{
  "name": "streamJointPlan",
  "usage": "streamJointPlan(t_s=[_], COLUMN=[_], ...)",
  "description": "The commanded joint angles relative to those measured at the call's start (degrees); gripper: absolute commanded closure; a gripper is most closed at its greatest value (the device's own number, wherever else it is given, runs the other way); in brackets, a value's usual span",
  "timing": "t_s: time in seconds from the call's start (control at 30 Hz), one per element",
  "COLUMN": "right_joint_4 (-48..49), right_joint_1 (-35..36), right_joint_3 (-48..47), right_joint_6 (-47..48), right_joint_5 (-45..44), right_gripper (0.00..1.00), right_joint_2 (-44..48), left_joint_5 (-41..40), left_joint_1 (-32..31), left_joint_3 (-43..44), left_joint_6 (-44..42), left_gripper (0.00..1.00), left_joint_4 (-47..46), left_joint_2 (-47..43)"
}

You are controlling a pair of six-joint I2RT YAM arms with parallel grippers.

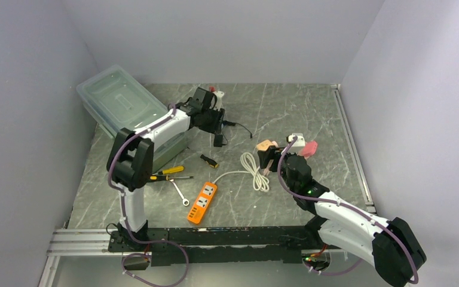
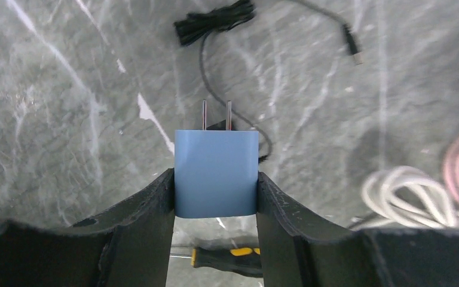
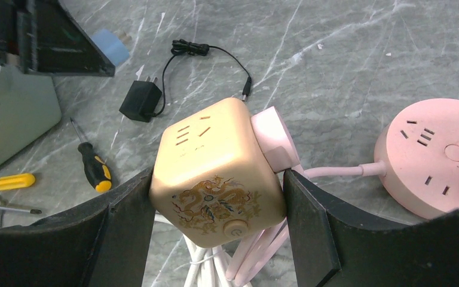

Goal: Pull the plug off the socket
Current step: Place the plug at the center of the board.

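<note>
Blue plug (image 2: 216, 161) sits clamped in the left hand (image 2: 216, 180); right hand (image 3: 218, 182) grips the cube socket (image 3: 206, 158).

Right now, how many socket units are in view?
3. Orange power strip, low centre of the top view; beige cube socket, clamped in the right gripper; pink round socket, just right of the cube. Others could be hidden.
</note>
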State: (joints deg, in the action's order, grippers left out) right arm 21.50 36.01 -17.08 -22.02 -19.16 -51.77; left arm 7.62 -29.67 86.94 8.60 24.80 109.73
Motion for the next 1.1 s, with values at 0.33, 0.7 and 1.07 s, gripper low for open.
streamJointPlan(t_s=[0.33,0.7,1.07], right_joint_4=[8.85,8.64,8.47], right_joint_1=[-0.06,-0.06,-0.06], right_joint_3=[-1.55,-1.73,-1.90], right_joint_6=[0.50,0.66,0.84], right_joint_5=[0.57,0.61,0.79], right_gripper=[1.00,1.00,1.00], right_joint_2=[0.76,0.51,0.43], left_joint_5=[-5.49,-3.66,-2.27], left_joint_1=[0.84,0.84,0.84], left_joint_3=[3.82,5.56,5.71], left_joint_6=[-1.20,-0.37,0.00], left_gripper=[0.96,0.75,0.34], left_joint_4=[5.18,7.36,7.36], left_joint_2=[6.51,9.24,9.13])
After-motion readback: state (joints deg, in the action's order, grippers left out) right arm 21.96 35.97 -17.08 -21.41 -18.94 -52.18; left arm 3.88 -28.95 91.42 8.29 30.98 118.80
